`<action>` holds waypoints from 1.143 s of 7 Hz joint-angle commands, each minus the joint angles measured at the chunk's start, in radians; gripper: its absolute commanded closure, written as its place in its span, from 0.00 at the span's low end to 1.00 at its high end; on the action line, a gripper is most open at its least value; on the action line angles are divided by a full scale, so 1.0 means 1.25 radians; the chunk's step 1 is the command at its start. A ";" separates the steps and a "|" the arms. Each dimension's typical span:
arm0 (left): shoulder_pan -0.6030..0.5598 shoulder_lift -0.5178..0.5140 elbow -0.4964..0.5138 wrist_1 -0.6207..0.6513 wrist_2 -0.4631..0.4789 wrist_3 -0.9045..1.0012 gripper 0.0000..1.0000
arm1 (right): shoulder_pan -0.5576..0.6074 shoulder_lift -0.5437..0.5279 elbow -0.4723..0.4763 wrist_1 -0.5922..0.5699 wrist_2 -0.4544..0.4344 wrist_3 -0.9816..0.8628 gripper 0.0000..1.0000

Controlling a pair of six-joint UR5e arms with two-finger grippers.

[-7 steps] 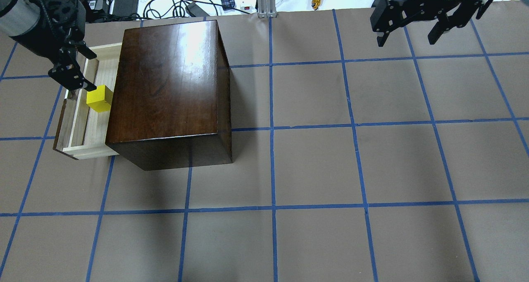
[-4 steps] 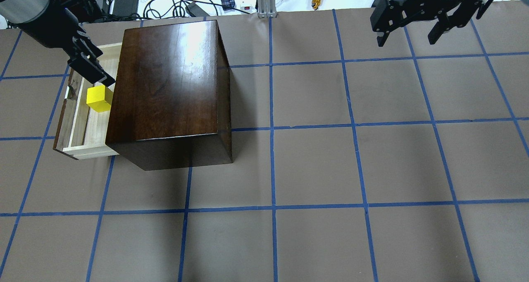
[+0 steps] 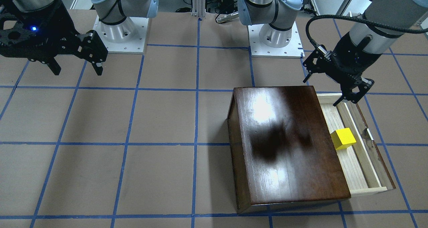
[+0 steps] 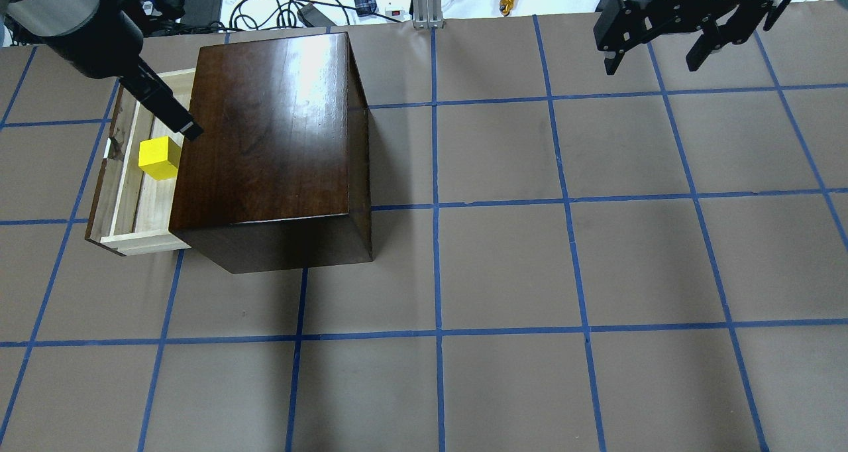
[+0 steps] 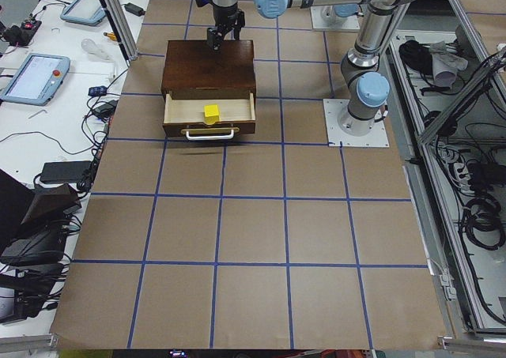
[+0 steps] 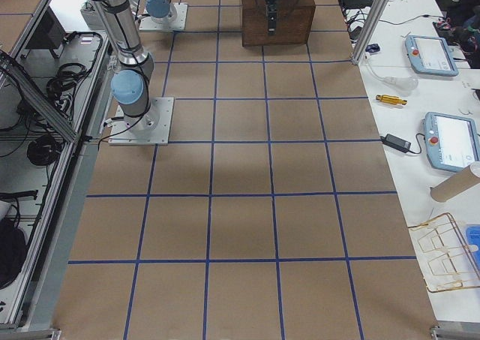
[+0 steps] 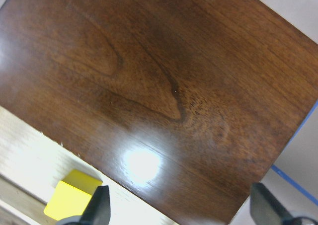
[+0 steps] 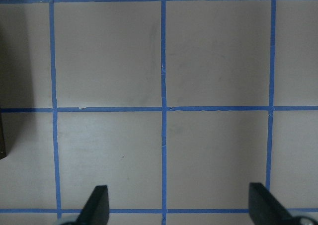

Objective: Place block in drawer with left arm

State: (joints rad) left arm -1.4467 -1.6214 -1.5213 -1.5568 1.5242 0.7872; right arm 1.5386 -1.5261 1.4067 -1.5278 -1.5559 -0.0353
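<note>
Bright even overhead light, white glare on box (image 4: 265,140), soft shadows

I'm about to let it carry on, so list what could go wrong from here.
The left arm holds its open jaws over the box edge beside the drawer; a careless move might knock either. The block lies in the open drawer close to the box front; pushing it shut might jam it, though clearance cannot be judged.
</note>
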 commanded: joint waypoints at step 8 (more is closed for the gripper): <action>-0.094 0.040 -0.003 0.023 0.058 -0.658 0.00 | 0.000 0.001 0.000 0.000 0.000 0.000 0.00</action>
State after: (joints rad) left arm -1.5651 -1.5746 -1.5247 -1.5290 1.5983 -0.0352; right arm 1.5376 -1.5259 1.4067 -1.5279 -1.5563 -0.0353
